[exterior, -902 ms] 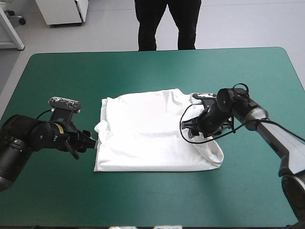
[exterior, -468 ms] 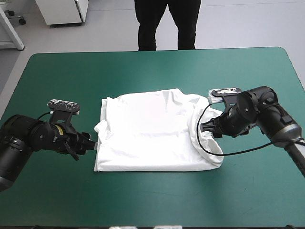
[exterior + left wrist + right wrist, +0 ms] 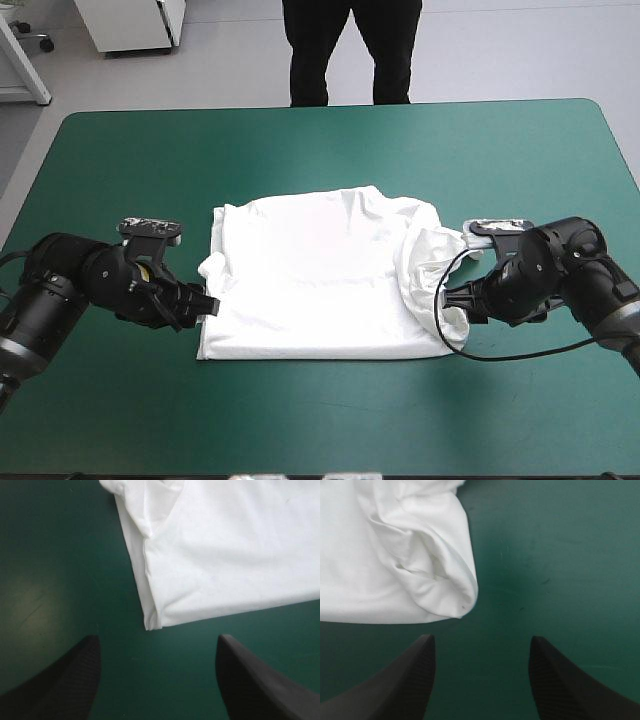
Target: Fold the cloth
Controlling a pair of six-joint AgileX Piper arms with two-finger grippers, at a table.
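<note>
While flat, T-shirt [image 3: 225, 555] beyond left end effector [image 3: 157, 638]

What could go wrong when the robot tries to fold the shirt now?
The T-shirt is bunched up on its right side, so a fold might come out crooked. The left gripper and the right gripper stand open by its near corners; a pinch could catch only one layer, or miss.
</note>
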